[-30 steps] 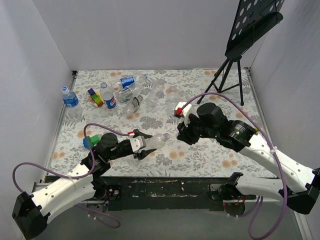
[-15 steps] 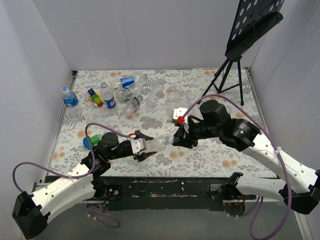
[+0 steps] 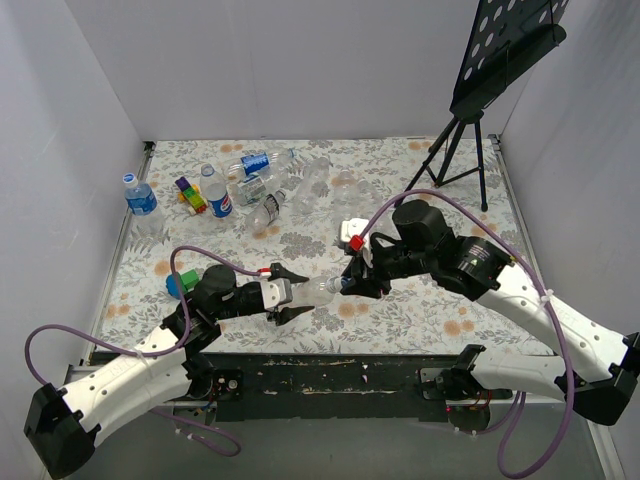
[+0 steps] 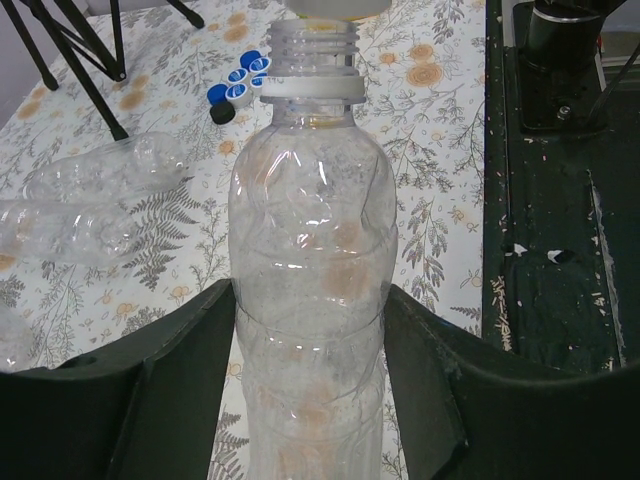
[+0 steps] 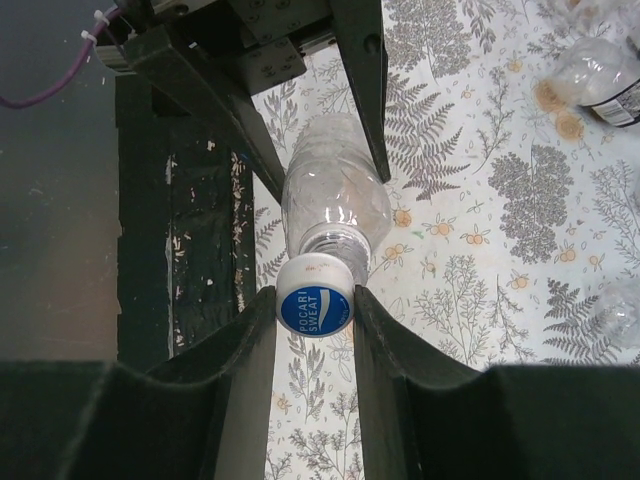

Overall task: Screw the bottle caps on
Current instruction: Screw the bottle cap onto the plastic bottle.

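Cross-threading looks the risk here: the left gripper (image 3: 290, 293) clamps the bottle (image 4: 312, 290) level over the worktop (image 3: 430, 305), the right gripper (image 3: 348, 282) pinches the cap (image 5: 315, 308) at its mouth, and any tilt between them would jam the threads.

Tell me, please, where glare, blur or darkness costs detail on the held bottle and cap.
Top external: even, soft light, but the clear bottle nearly melts into the floral table. Left wrist: bottle sharp with small white glints; the cap is cropped at the top edge. Right wrist: cap lettering crisp; the right gripper's fingers are dark and soft.
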`<move>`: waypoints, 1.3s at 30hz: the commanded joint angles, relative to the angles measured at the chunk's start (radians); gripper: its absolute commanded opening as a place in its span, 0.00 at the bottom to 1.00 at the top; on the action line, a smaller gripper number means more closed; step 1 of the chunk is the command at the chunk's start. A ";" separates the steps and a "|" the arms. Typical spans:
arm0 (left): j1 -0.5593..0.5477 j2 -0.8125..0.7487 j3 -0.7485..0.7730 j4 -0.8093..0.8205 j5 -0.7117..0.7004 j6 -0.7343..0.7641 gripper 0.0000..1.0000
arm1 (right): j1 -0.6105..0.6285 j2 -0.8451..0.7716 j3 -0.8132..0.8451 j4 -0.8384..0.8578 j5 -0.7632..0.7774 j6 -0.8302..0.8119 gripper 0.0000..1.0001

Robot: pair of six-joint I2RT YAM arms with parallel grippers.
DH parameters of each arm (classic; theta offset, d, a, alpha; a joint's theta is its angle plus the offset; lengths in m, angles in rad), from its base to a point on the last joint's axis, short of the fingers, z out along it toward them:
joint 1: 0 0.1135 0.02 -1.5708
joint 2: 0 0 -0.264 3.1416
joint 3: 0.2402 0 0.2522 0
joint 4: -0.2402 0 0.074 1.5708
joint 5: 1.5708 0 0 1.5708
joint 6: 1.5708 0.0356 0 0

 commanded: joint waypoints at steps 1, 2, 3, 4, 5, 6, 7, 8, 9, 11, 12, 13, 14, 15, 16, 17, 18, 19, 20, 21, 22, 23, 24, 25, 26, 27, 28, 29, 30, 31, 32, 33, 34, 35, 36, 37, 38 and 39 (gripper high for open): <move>0.006 -0.020 0.036 0.003 0.018 0.009 0.55 | 0.005 0.010 -0.015 0.026 -0.002 -0.008 0.27; 0.006 -0.020 0.036 0.004 0.018 0.009 0.55 | 0.005 0.008 -0.015 0.025 0.003 -0.008 0.27; 0.006 -0.023 0.036 0.006 0.017 0.007 0.55 | 0.005 0.011 -0.015 0.021 0.007 -0.011 0.27; 0.006 -0.023 0.036 0.006 0.017 0.007 0.55 | 0.005 0.013 -0.013 0.017 0.010 -0.010 0.27; 0.006 -0.023 0.036 0.006 0.018 0.007 0.55 | 0.005 0.014 -0.013 0.017 0.010 -0.011 0.27; 0.006 -0.022 0.038 0.006 0.020 0.007 0.55 | 0.005 0.019 -0.013 0.014 0.009 -0.011 0.27; 0.006 -0.020 0.038 0.006 0.020 0.007 0.55 | 0.005 0.019 -0.012 0.014 0.007 -0.013 0.27; 0.005 -0.020 0.038 0.006 0.024 0.007 0.55 | 0.005 0.020 -0.012 0.014 0.003 -0.013 0.27; 0.006 -0.020 0.039 0.006 0.027 0.007 0.55 | 0.005 0.023 -0.010 0.015 0.001 -0.015 0.27; 0.006 -0.018 0.039 0.006 0.030 0.007 0.54 | 0.005 0.028 -0.009 0.015 0.006 -0.015 0.27; 0.006 -0.018 0.039 0.006 0.033 0.006 0.54 | 0.005 0.031 -0.010 0.017 0.006 -0.016 0.27; 0.006 -0.017 0.039 0.006 0.038 0.005 0.54 | 0.005 0.030 -0.012 0.023 0.003 -0.016 0.27; 0.006 -0.015 0.039 0.006 0.043 0.005 0.54 | 0.005 0.030 -0.013 0.028 0.003 -0.015 0.27; 0.006 -0.014 0.041 0.006 0.046 0.005 0.54 | 0.005 0.028 -0.015 0.034 0.003 -0.015 0.27; 0.006 -0.012 0.043 0.006 0.052 0.004 0.54 | 0.006 0.027 -0.015 0.038 0.006 -0.015 0.27; 0.006 -0.011 0.043 0.006 0.053 0.004 0.54 | 0.005 0.027 -0.015 0.040 0.012 -0.013 0.27; 0.006 -0.009 0.044 0.007 0.053 0.002 0.54 | 0.005 0.027 -0.013 0.043 0.021 -0.011 0.27; 0.005 -0.008 0.044 0.006 0.055 0.001 0.54 | 0.005 0.027 -0.012 0.043 0.030 -0.010 0.27; 0.006 -0.008 0.044 0.006 0.055 0.001 0.53 | 0.005 0.027 -0.010 0.044 0.039 -0.010 0.27; 0.005 -0.008 0.044 0.006 0.056 0.001 0.53 | 0.005 0.027 -0.012 0.049 0.053 -0.002 0.27; 0.006 -0.008 0.046 0.006 0.056 -0.001 0.53 | 0.006 0.025 -0.012 0.058 0.067 0.004 0.27; 0.005 -0.009 0.046 0.006 0.056 -0.001 0.53 | 0.005 0.023 -0.015 0.060 0.070 0.008 0.27; 0.006 -0.009 0.046 0.006 0.055 -0.001 0.53 | 0.006 0.023 -0.015 0.063 0.067 0.007 0.27; 0.006 -0.011 0.046 0.006 0.058 -0.001 0.53 | 0.005 0.023 -0.015 0.063 0.067 0.008 0.27; 0.006 -0.011 0.046 0.007 0.056 -0.001 0.53 | 0.005 0.025 -0.015 0.064 0.067 0.010 0.27; 0.005 -0.012 0.046 0.009 0.056 -0.004 0.53 | 0.005 0.027 -0.015 0.063 0.064 0.010 0.27; 0.005 -0.012 0.046 0.009 0.055 -0.004 0.53 | 0.005 0.027 -0.016 0.061 0.058 0.010 0.27; 0.006 -0.014 0.044 0.012 0.058 -0.005 0.53 | 0.005 0.030 -0.018 0.058 0.047 0.007 0.27; 0.005 -0.015 0.044 0.013 0.058 -0.008 0.53 | 0.005 0.031 -0.021 0.058 0.038 0.004 0.27; 0.006 -0.015 0.044 0.015 0.060 -0.010 0.53 | 0.005 0.033 -0.022 0.052 0.023 -0.002 0.27; 0.006 -0.015 0.044 0.018 0.061 -0.010 0.53 | 0.005 0.036 -0.024 0.046 0.004 -0.010 0.27; 0.006 -0.015 0.043 0.019 0.064 -0.011 0.53 | 0.005 0.040 -0.022 0.037 -0.019 -0.021 0.27; 0.005 -0.014 0.043 0.021 0.069 -0.011 0.53 | 0.005 0.046 -0.021 0.026 -0.039 -0.028 0.27; 0.006 -0.012 0.043 0.023 0.073 -0.013 0.53 | 0.005 0.053 -0.021 0.018 -0.049 -0.036 0.27; 0.006 -0.011 0.044 0.024 0.079 -0.016 0.53 | 0.005 0.062 -0.018 0.003 -0.068 -0.053 0.27; 0.006 -0.009 0.043 0.026 0.086 -0.019 0.53 | 0.006 0.069 -0.018 -0.015 -0.091 -0.074 0.27; 0.006 -0.005 0.046 0.027 0.095 -0.025 0.53 | 0.009 0.079 -0.016 -0.037 -0.106 -0.103 0.26; 0.006 -0.002 0.047 0.030 0.105 -0.033 0.53 | 0.012 0.083 -0.016 -0.047 -0.111 -0.119 0.27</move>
